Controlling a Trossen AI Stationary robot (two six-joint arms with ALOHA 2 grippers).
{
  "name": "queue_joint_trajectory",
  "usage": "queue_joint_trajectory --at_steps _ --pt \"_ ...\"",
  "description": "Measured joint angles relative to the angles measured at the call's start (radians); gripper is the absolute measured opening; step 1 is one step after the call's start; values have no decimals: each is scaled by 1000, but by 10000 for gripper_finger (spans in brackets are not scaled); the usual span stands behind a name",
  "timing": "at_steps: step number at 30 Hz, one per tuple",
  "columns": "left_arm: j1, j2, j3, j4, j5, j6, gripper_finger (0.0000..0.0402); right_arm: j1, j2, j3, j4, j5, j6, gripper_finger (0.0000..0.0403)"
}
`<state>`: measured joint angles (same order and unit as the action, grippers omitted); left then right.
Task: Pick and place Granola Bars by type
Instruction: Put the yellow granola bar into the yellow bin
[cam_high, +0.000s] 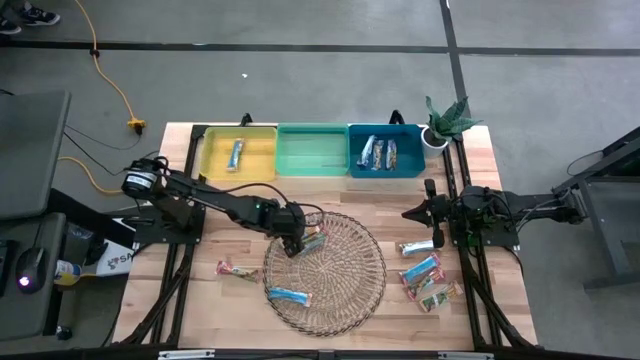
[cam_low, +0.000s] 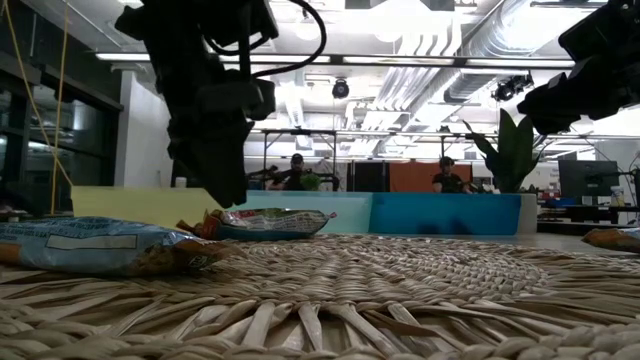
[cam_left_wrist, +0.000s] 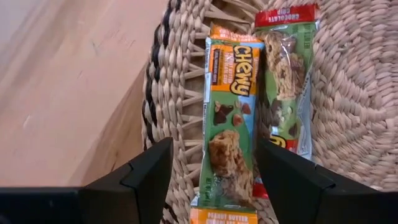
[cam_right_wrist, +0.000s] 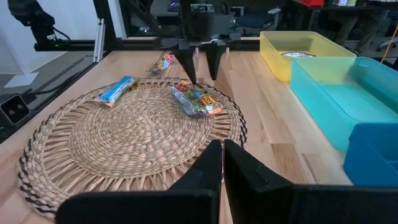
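Note:
Two granola bars lie side by side on the far-left part of the round wicker tray (cam_high: 325, 270): one with an orange-and-green wrapper (cam_left_wrist: 229, 118), one with a green, red-ended wrapper (cam_left_wrist: 287, 74). My left gripper (cam_left_wrist: 212, 152) hangs open just above them, pointing steeply down, a finger on either side of the orange-and-green bar (cam_right_wrist: 196, 99). A blue bar (cam_high: 288, 295) rests on the tray's near part. My right gripper (cam_high: 415, 212) waits shut at the table's right, clear of everything.
A pink bar (cam_high: 237, 269) lies on the table left of the tray. Several bars (cam_high: 422, 272) lie to its right. Along the far edge stand a yellow bin (cam_high: 238, 152) with one bar, a green bin (cam_high: 312, 150), a blue bin (cam_high: 385, 152) with bars, and a potted plant (cam_high: 442, 122).

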<state>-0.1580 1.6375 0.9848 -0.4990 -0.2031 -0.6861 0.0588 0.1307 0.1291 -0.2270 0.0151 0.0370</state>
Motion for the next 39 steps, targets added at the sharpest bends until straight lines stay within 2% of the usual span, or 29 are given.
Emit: queue_joint_trajectory --at_steps 16,27,39 --pt "1 0 0 2 36 35 227 0 0 0 -1 0 0 0" --pt "1 52 1 29 42 61 227 0 -2 0 -1 0 0 0" --pt "1 101 0 35 104 70 227 0 0 0 0 0 0 0"
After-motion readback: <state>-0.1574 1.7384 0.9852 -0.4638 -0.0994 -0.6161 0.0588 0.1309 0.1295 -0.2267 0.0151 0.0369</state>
